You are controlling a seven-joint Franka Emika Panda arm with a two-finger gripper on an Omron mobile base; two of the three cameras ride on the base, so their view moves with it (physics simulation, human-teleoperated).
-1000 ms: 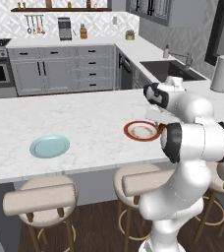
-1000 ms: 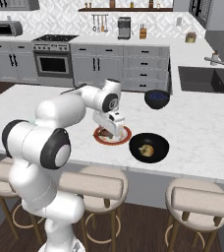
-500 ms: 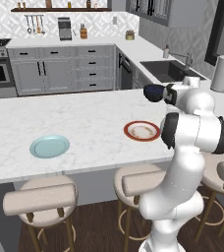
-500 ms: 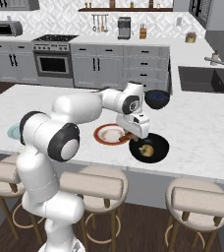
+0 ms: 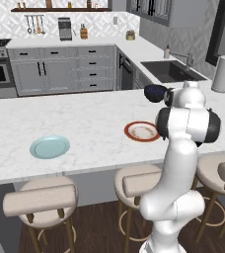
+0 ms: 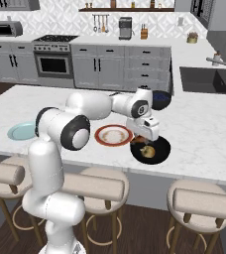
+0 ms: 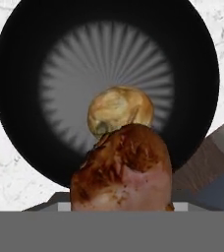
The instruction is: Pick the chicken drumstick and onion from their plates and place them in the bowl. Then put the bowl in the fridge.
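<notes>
The end effector (image 6: 145,140) hangs directly above the bowl (image 6: 157,155), pinching the chicken drumstick (image 7: 121,172) between its fingers. From the hand view the drumstick sits off-centre, toward the bowl's rim, and the onion (image 7: 120,113) already lies on the bowl's pale bottom.

The bowl stands close to the worktop's (image 6: 209,139) near edge, just beside the red-rimmed plate (image 6: 114,134), which looks empty apart from some marks. The light blue plate (image 5: 49,147) sits well apart toward the worktop's left end, also bare.

What worries me is the drop. If the meat is let go from this height it could land on the onion and glance off, or knock the onion toward the rim. A tumble over the near side would send either one off the worktop onto the stools (image 6: 92,187) below.

For carrying the bowl away there is open marble on the far side and toward the sink (image 6: 206,79). A second dark bowl-like thing (image 6: 160,99) stands near the worktop's far edge, behind the arm's wrist.
</notes>
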